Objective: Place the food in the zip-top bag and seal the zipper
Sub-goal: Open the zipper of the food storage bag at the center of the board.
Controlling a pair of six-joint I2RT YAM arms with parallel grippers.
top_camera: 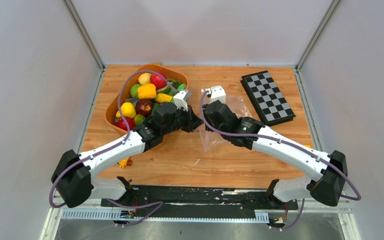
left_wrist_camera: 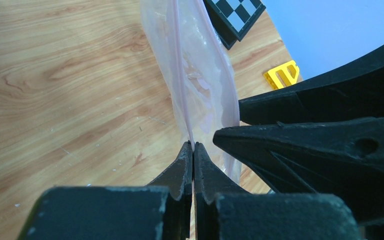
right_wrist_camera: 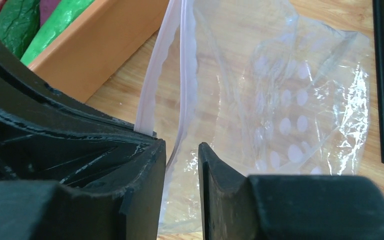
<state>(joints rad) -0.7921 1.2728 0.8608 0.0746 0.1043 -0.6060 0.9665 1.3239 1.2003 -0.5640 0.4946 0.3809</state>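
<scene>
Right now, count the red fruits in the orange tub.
3 red fruits: one at the far rim of the tub, a darker one mid-tub, one at its near end. More may be hidden.

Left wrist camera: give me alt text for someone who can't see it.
The left gripper is shut on the zipper of the clear zip-top bag, which stretches away over a wooden table. The right gripper crowds the right side; a checkerboard and yellow toy lie beyond.

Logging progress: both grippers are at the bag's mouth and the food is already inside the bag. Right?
No. The zip-top bag is empty; the food lies in the orange tub, per the top external view. The left gripper and right gripper are at its mouth.
</scene>
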